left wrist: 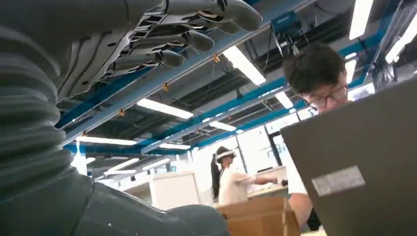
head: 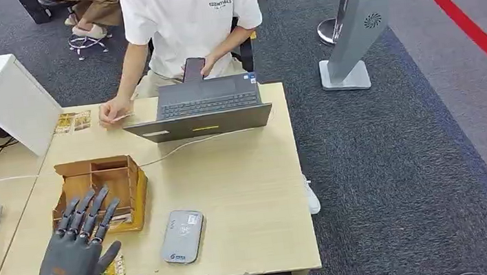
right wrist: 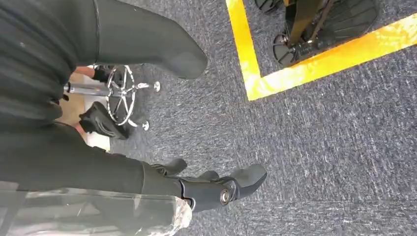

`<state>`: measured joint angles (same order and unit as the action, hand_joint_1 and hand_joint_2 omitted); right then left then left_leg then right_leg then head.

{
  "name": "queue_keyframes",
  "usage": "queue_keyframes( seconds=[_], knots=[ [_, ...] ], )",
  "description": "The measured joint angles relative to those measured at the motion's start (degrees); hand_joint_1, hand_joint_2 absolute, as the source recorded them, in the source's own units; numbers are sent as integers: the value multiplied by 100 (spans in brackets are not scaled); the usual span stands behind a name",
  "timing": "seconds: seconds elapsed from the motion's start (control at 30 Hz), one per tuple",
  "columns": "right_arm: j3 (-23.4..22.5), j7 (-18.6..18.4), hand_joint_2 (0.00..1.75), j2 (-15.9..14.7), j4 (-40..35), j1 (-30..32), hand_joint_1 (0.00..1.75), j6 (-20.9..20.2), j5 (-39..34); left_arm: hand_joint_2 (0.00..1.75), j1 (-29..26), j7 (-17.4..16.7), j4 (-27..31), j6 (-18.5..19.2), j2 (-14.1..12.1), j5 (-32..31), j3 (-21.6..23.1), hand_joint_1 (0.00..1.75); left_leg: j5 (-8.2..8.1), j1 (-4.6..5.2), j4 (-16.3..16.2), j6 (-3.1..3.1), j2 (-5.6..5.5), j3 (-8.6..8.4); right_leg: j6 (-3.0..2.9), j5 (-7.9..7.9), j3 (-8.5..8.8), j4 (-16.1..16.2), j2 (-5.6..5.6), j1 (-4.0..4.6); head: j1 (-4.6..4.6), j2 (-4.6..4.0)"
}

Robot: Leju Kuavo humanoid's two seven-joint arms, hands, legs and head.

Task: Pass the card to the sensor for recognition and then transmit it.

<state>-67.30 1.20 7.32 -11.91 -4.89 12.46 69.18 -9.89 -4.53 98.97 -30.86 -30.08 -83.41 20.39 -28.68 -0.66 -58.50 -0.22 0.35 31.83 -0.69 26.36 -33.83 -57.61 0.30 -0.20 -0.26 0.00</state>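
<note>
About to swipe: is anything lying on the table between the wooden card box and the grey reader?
Nothing visible does. The wooden box and the grey card reader sit side by side near the table's front edge with bare tabletop between them. The left hand hovers with fingers spread over the box's near side, holding nothing.

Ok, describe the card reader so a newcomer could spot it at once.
Start at the wooden table with the open laptop at its far edge. Near the front edge lies the card reader, right of the wooden box. It is the flat grey rounded slab, apart from both.
</note>
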Motion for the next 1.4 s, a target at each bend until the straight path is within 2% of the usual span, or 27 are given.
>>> queue_keyframes(
  seconds=[0.33, 0.6, 0.9, 1.4],
  knots=[
    [2, 20, 175, 0, 0, -5, 0, 17, 50, 175, -2, -81, -560, -118, -7, 28, -50, 0, 1, 0, 0, 0, -6, 1, 0, 0, 1, 0, -8, 0, 0, 0],
    [17, 15, 175, 0, 0, -6, 0, 24, 136, 175, 48, -26, -1124, -254, 26, 55, -466, 0, 1, -1, 0, 0, -5, -1, 0, 0, 1, 0, -8, 1, 0, 0],
    [66, 17, 175, 0, 0, -10, 0, 22, 168, 175, 384, 251, -1674, -313, 278, 50, -852, 0, 2, 0, 0, 2, -7, -1, 0, -1, 3, 0, -11, 0, 2, 0],
    [144, 18, 175, 0, 7, -17, 0, 24, 188, 175, 835, 463, -2148, -299, 767, -55, -874, 0, 2, 1, 0, 2, -7, -5, 0, -1, 3, 0, -9, 0, 4, 0]
  ],
)
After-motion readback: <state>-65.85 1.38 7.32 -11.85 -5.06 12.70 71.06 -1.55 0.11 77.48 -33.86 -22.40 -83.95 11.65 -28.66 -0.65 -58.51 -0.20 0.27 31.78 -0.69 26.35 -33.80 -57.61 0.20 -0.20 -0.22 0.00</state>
